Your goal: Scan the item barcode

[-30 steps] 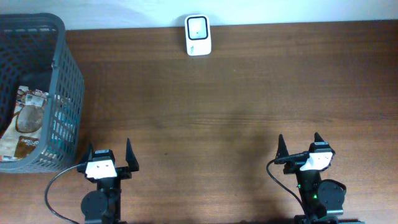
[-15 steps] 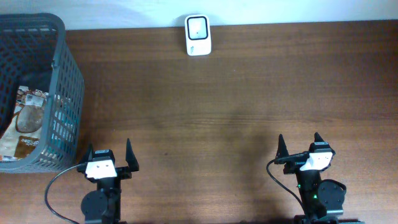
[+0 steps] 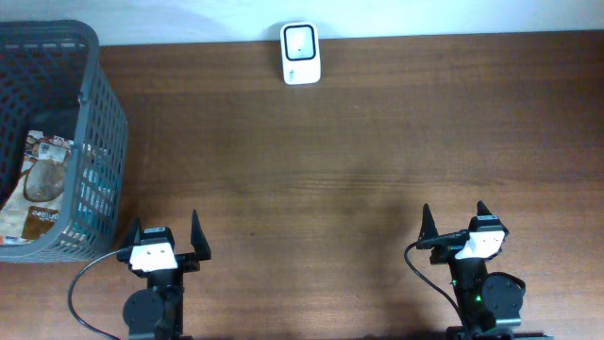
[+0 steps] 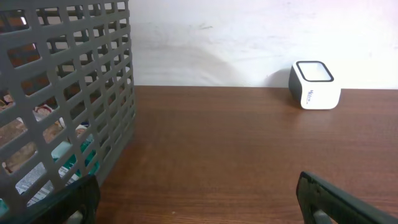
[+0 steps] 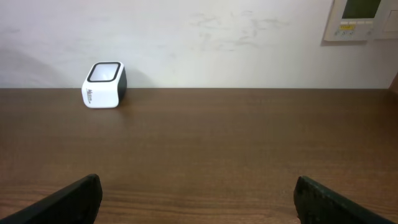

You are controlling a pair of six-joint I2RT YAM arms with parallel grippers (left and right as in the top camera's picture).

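Snagging is judged the main risk: the packet (image 3: 42, 184) lies flat inside the grey basket (image 3: 94, 104) at the left of the worktop (image 3: 359, 170), so its wall could be caught or the basket tipped when the packet is reached for, and the barcode, not made out here, could be presented facing away from the scanner (image 3: 300, 53) at the far edge. Both the left end effector (image 3: 166, 236) and the right end effector (image 3: 454, 219) are spread wide and empty at the near edge. The packet's face is shown only overhead; it is merely glimpsed through the lattice in the left wrist view and is missed in the right.
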